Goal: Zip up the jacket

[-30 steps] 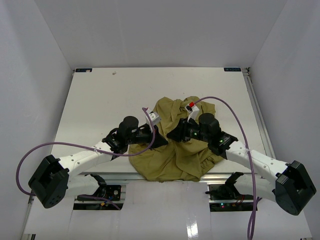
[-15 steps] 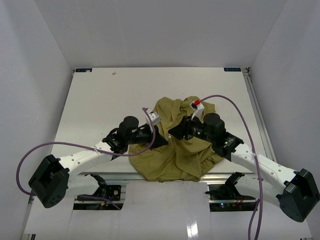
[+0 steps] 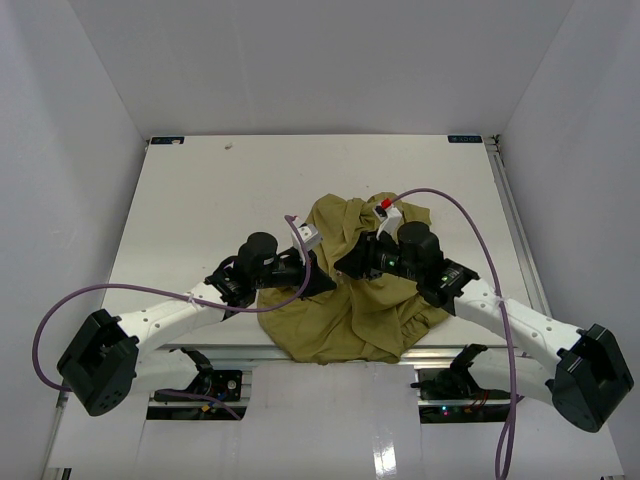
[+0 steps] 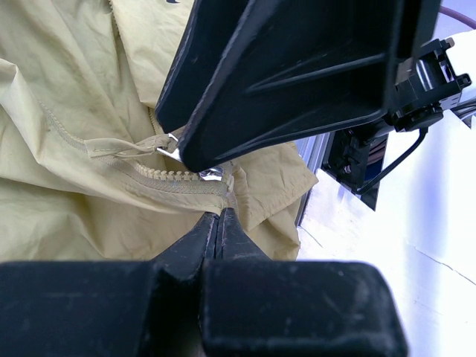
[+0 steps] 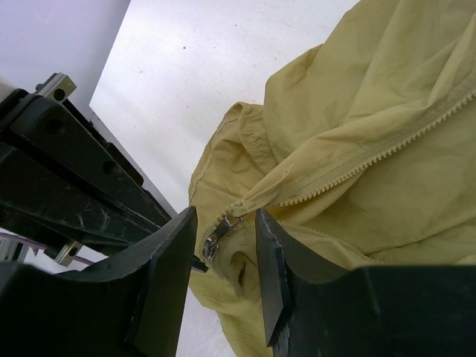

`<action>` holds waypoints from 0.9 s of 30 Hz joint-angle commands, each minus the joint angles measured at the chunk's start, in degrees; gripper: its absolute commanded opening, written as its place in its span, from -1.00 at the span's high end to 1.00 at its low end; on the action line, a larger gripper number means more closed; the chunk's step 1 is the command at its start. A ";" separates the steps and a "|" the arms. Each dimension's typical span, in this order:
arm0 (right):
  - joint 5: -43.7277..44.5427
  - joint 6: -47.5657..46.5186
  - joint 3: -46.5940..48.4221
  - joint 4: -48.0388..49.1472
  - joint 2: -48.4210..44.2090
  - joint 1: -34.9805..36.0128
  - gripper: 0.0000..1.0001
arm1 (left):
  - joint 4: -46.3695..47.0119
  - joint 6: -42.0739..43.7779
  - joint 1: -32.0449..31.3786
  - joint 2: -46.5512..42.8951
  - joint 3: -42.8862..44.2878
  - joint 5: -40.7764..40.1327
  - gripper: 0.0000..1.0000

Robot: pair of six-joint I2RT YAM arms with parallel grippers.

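The olive-yellow jacket [image 3: 355,300] lies crumpled on the table's near middle. My left gripper [image 3: 322,284] is shut, its tips [image 4: 219,213] pinching the jacket's edge just below the lower end of the zipper teeth [image 4: 160,177]. My right gripper [image 3: 347,267] stands open right over the same spot. In the right wrist view the metal zipper slider [image 5: 214,239] hangs in the gap between its two fingers [image 5: 167,245], and the teeth [image 5: 349,169] run off to the upper right. The left wrist view shows the slider [image 4: 173,146] tucked under a broad black right finger [image 4: 297,74].
The white table [image 3: 220,190] spreads out behind and to the left of the jacket. The two grippers nearly touch tip to tip. Purple cables [image 3: 455,215] loop over each arm. The table's metal front rail [image 3: 250,352] runs just below the jacket's hem.
My right wrist swung slightly out to the right and came back, its jaws shifting a little around the slider. The left arm and the jacket have stayed still.
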 commanded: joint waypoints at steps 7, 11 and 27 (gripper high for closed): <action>-2.73 0.53 3.70 1.17 2.67 0.37 0.16 | 0.87 1.06 -0.22 0.04 0.19 0.85 1.00; -4.06 0.35 3.75 2.50 3.81 0.39 0.20 | 0.78 1.17 -0.27 0.15 0.11 0.77 1.00; -5.57 -1.87 5.98 -0.76 6.39 0.44 0.31 | 0.78 1.26 -0.22 0.11 -0.02 0.81 1.00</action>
